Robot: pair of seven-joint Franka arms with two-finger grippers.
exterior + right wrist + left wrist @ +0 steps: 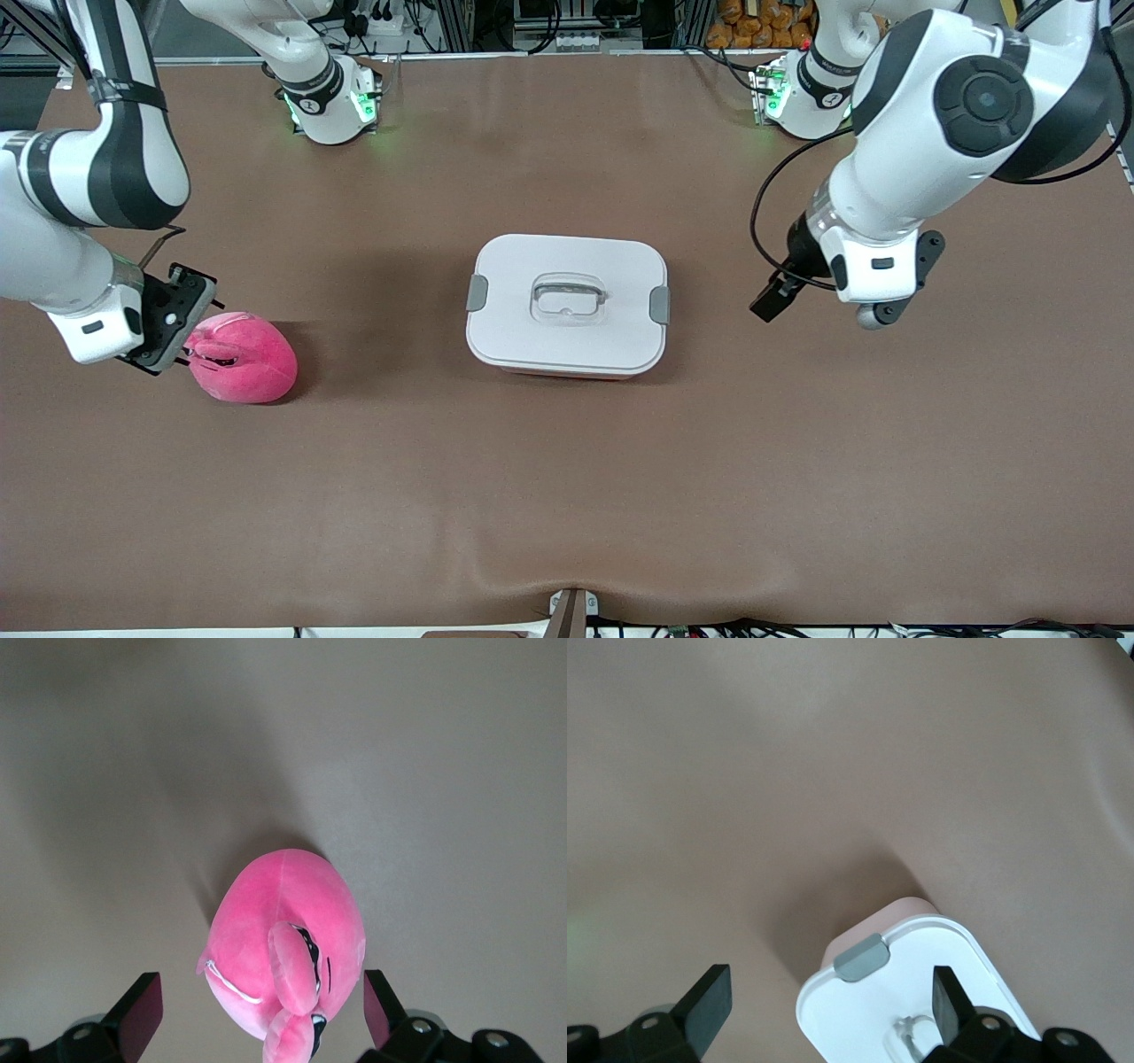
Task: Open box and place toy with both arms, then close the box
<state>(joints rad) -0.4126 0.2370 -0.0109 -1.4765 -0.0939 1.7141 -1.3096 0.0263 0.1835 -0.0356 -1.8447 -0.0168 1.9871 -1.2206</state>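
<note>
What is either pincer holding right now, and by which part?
Nothing is held. The right pincer stands open well above the toy without closing on it; the left pincer is open in the air beside the box.

The front camera is sitting high up, looking down at the whole tabletop (567,496) and facing the two robots. The left wrist camera is looking down closely at one end of the box (904,992). The right wrist camera is looking down closely at the toy (283,939). The front camera is also showing both.

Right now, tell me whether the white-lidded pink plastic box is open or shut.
Shut: the flat white lid sits flush on the box, grey clip down.
</note>
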